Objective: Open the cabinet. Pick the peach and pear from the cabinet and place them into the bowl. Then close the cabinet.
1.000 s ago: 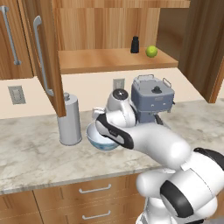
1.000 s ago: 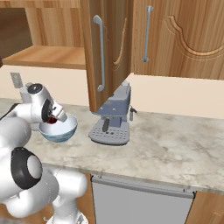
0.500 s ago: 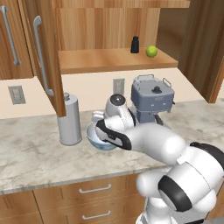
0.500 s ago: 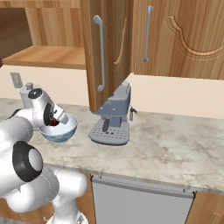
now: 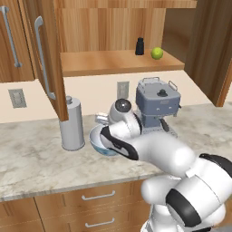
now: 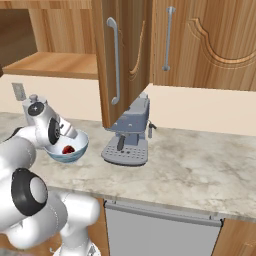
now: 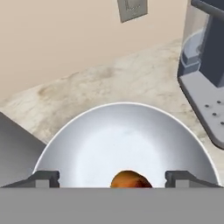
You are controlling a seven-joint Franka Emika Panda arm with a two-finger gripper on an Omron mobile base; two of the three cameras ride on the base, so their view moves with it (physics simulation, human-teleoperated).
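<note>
Red-orange peach (image 7: 127, 179) in pale bowl (image 7: 109, 131), pear (image 5: 157, 53) on open cabinet (image 5: 118, 61) shelf, pincer (image 7: 113, 178) wide, empty.

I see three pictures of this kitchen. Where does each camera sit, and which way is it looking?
Left base view: behind the arm's left, facing the open cabinet, pear and bowl; arm lower right.
Right base view: behind its right, facing the same bowl and coffee machine; arm lower left.
Hand view: on the hand, looking down at the peach between the open gripper tips.
Shared: bowl, coffee machine.
</note>
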